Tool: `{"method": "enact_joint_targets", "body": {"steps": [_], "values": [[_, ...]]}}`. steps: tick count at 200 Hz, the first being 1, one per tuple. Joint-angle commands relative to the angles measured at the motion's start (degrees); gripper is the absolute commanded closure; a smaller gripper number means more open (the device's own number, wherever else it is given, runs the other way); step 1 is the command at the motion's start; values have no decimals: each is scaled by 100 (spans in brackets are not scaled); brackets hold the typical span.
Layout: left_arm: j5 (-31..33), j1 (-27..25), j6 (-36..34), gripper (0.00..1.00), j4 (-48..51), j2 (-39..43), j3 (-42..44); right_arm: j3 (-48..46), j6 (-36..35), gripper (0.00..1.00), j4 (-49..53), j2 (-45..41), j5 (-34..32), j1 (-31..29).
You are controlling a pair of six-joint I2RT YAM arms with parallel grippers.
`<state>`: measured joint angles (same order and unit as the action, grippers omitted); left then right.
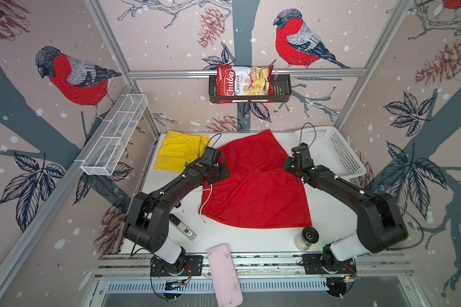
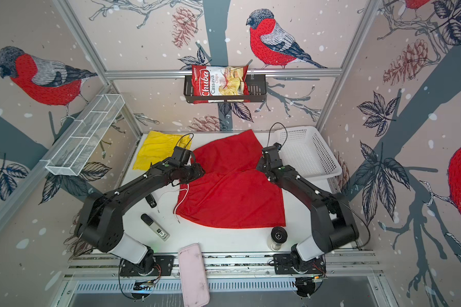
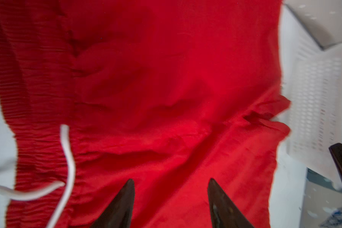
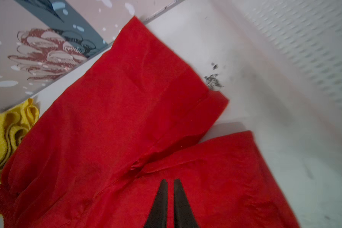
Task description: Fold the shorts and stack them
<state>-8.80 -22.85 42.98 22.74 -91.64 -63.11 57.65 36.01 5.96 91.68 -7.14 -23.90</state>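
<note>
Item: red shorts [image 1: 253, 183], spread unfolded mid-counter [image 1: 250, 239]; yellow shorts [image 1: 179, 154] far left. Risk: the thin fabric bunches or slips if I pinch one layer only. My left end effector [image 3: 171, 180] hovers half open and empty by the waistband. My right end effector [image 4: 170, 180] is closed on nothing visible and points at the crotch.

Chips bag [image 1: 244, 83], white basket [image 1: 330, 151], jar [image 1: 306, 238], pink case [image 1: 225, 275].

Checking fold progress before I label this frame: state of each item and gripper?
red shorts, spread open, unfolded, drawstring loose
yellow shorts, rumpled, not stacked
left gripper, open over red shorts
right gripper, shut over red shorts
white basket, empty
chips bag, resting in wall rack
</note>
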Motion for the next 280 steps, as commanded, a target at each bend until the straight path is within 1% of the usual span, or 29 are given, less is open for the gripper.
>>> {"method": "enact_joint_targets", "body": {"steps": [1,17,29,45,55,72,82,93,110,122,130,142,159,175,188,196,203,211,227,246,258,270,280], "values": [[88,160,-89,44,113,-232,17,234,-209,97,-520,631,626,-42],[-7,285,-71,52,-57,-372,176,350,-183,99,-708,1144,948,128],[-85,397,-67,55,-107,-496,245,374,-156,100,-834,1440,1113,288],[-83,514,-112,56,-85,-640,244,447,-169,100,-912,1753,1236,406],[-40,560,-158,60,-39,-716,233,530,-190,99,-884,1946,1323,463],[65,606,-257,74,81,-834,199,708,-246,100,-867,2244,1488,524],[114,640,-313,81,135,-886,209,794,-299,100,-889,2389,1500,548],[123,701,-342,86,151,-922,233,850,-351,100,-910,2496,1499,563],[121,779,-364,93,265,-915,212,843,-384,100,-950,2373,1446,582],[69,798,-393,94,329,-819,158,707,-439,99,-1044,2035,1347,551],[10,793,-417,95,434,-719,83,587,-483,98,-1070,1712,1177,500],[-42,793,-463,95,551,-499,-28,449,-619,96,-982,1176,724,375],[70,798,-514,93,732,-46,-117,205,-784,94,-684,385,-14,116],[279,796,-561,85,897,401,-107,-51,-823,93,-237,-329,-685,-144],[399,796,-644,77,1045,716,-30,-223,-710,92,320,-799,-961,-230],[427,797,-704,73,1158,906,69,-348,-625,89,645,-1070,-879,-235],[411,800,-763,68,1283,1050,172,-460,-596,86,892,-1297,-645,-233],[383,792,-854,61,1442,1208,301,-618,-566,84,1187,-1545,-411,-277],[334,799,-1026,52,1648,1562,787,-945,-363,76,1809,-2085,-320,-467],[245,793,-1150,47,1799,1928,1351,-1184,23,61,2862,-2491,-248,-546],[226,799,-1058,43,1908,2138,1625,-1325,384,50,3492,-2680,-132,-556],[2,798,-913,39,1884,2416,1878,-1500,656,42,3860,-2908,140,-591],[-236,794,-779,34,1762,2711,2110,-1629,875,35,4040,-3160,220,-680]]}}
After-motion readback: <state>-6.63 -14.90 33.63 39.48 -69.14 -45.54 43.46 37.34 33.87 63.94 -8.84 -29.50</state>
